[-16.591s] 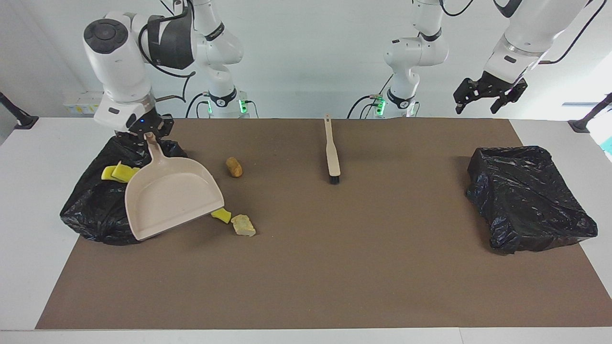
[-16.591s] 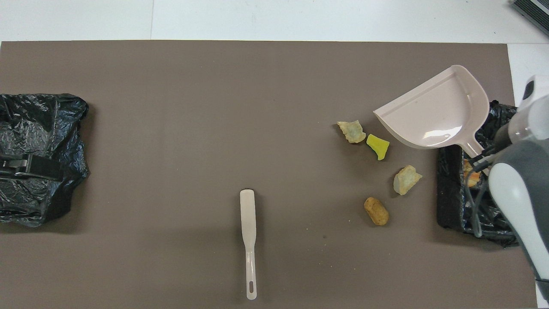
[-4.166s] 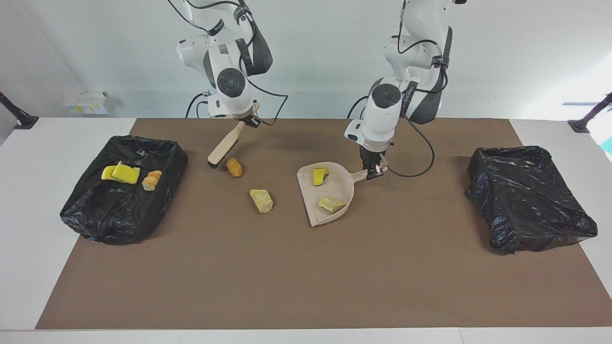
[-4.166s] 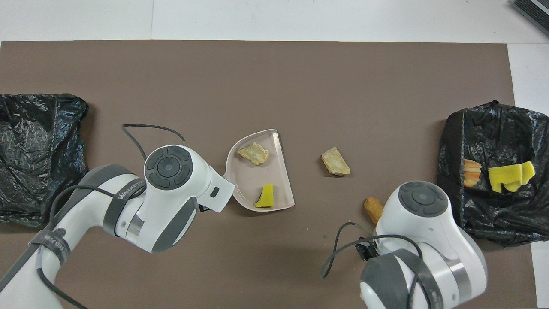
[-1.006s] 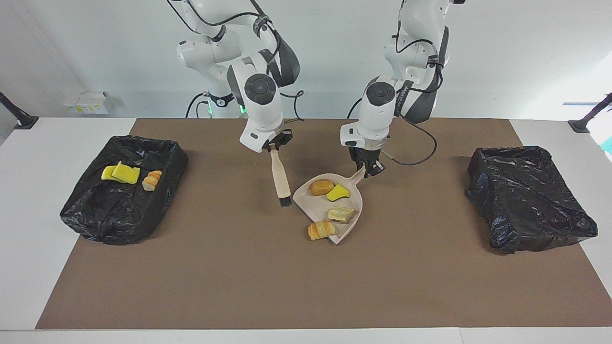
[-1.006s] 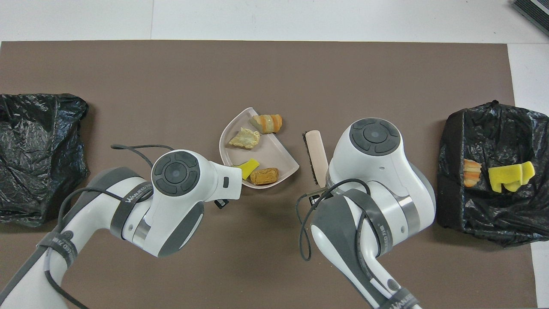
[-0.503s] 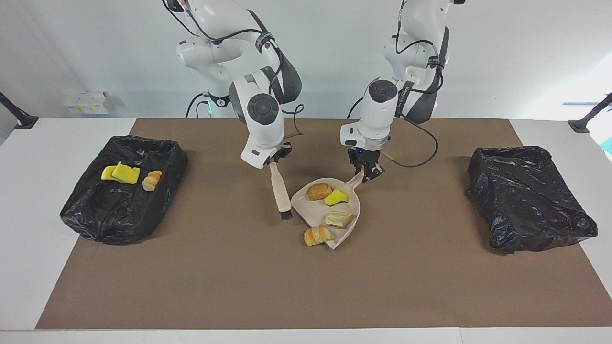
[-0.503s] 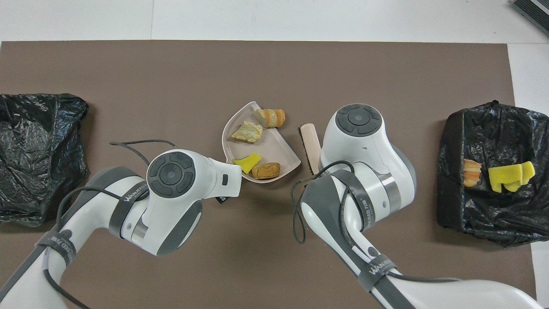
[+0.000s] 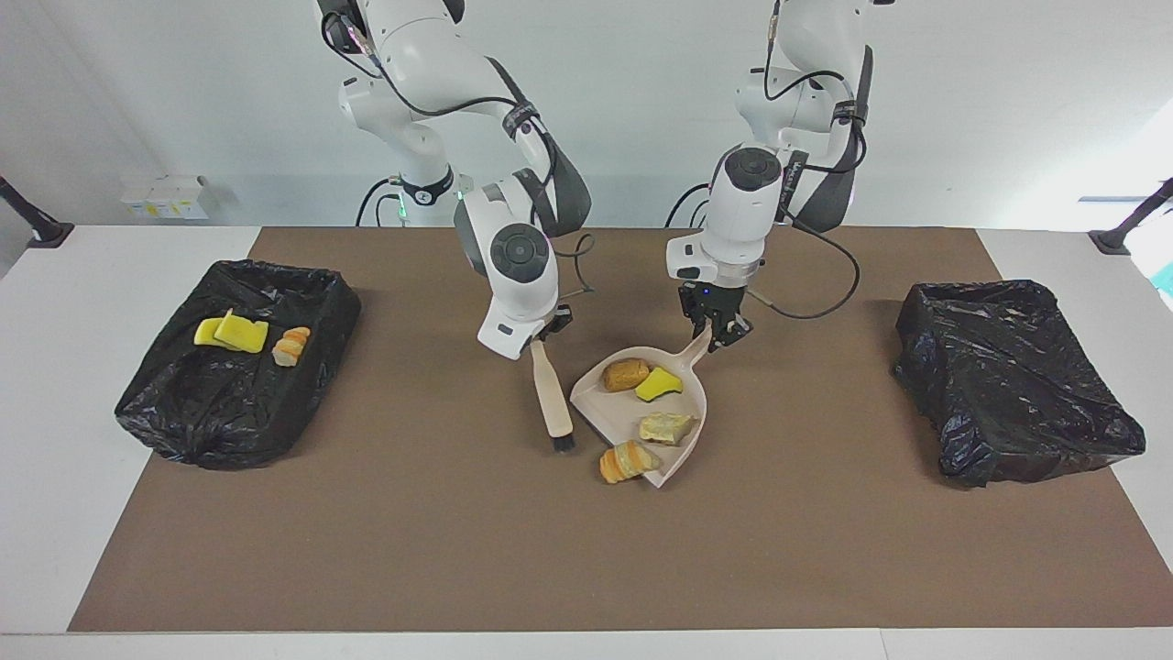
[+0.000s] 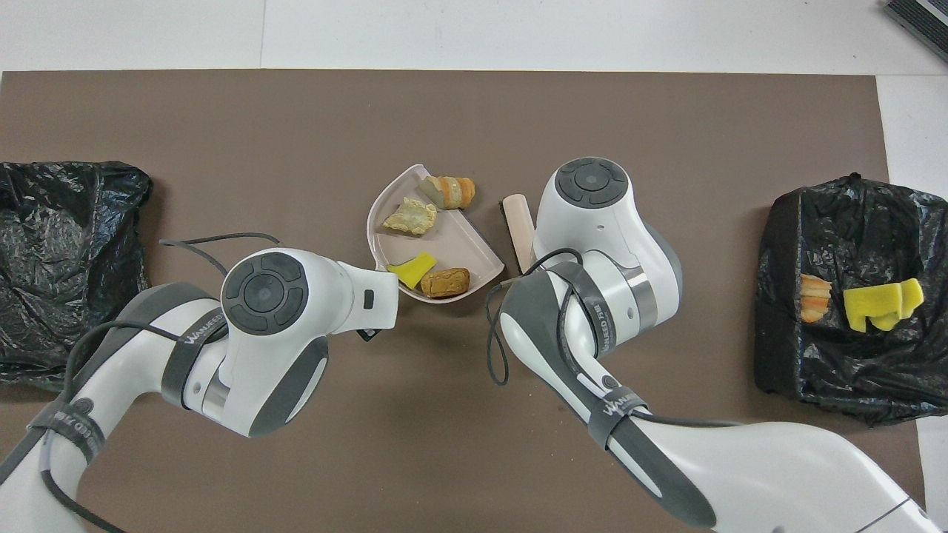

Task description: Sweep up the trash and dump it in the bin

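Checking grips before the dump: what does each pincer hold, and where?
Left pincer: dustpan, by its handle. Right pincer: brush, by its handle end.

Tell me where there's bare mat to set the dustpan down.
Bare mat lies between the dustpan and the empty black bin, and along the mat edge farthest from the robots. It is crowded mid-mat: the right gripper holds the brush beside the pan, whose handle the left gripper grips.
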Controlling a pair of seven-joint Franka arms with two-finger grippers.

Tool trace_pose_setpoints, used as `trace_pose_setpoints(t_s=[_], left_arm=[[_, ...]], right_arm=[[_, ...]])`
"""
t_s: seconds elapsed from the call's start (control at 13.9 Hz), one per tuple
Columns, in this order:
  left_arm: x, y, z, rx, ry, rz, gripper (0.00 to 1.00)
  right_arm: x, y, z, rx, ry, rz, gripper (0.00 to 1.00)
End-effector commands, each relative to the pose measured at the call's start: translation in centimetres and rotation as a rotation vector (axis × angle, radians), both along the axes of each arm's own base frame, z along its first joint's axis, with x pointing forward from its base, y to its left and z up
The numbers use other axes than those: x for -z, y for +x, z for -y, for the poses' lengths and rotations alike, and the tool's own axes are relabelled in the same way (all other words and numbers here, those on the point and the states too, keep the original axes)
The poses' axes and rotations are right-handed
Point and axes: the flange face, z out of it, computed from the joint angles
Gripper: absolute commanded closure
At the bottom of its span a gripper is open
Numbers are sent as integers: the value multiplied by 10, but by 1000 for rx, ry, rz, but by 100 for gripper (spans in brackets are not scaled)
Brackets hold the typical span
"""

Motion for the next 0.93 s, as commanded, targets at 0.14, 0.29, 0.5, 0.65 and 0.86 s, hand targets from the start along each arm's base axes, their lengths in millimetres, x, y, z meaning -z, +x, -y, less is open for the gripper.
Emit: trace_pose_setpoints(t_s=[0.14, 0.29, 0.5, 0.65, 0.86], left_arm=[[-11, -2, -8, 1, -9, 16, 100], [-17, -1, -14, -10, -12, 24, 100], [-21, 0, -16, -15, -13, 26, 100], [-29, 0, -24, -23, -32, 21, 100], [-29, -7, -32, 10, -11, -31, 100]], right_arm=[[-3, 17, -13, -33, 22, 22, 100], [-2, 11, -26, -50, 27, 26, 100], [-4, 7, -37, -61, 39, 30, 100], [-5, 3, -45, -74, 46, 29, 100], [-7, -3, -59, -96, 67, 42, 100]])
